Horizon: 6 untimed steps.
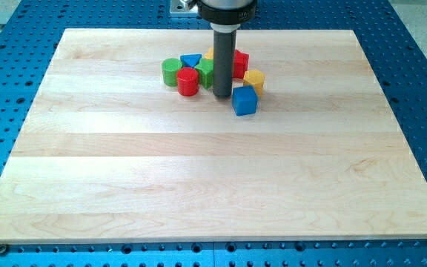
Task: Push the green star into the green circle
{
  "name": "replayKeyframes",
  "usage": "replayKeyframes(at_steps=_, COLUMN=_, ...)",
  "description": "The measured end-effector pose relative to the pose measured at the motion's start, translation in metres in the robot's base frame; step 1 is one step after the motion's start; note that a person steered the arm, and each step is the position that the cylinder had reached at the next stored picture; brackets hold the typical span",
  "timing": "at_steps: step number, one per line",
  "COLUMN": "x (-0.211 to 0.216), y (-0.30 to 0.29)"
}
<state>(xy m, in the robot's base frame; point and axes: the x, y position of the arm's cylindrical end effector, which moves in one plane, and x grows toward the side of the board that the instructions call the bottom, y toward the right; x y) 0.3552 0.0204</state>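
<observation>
No hand on rod, state untellable; tip [222, 95] just right of green star [206, 72]. Best: push leftward, steadily, toward green circle [172, 71].

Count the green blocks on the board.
2: the green circle at the cluster's left end, and the green star just left of my tip. The rod may hide others.
</observation>
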Motion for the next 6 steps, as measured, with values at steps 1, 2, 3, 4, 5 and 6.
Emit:
replayKeyframes(at_steps=1, x=-0.037, y=0.008)
replayKeyframes(at_steps=2, x=-0.034, y=0.009)
replayKeyframes(at_steps=3, x=-0.042, y=0.017)
replayKeyframes(at_steps=4, x=-0.029, y=-0.031)
replayKeyframes(at_steps=5, x=-0.025, y=-0.07)
replayKeyframes(at_steps=6, x=-0.031, y=-0.044)
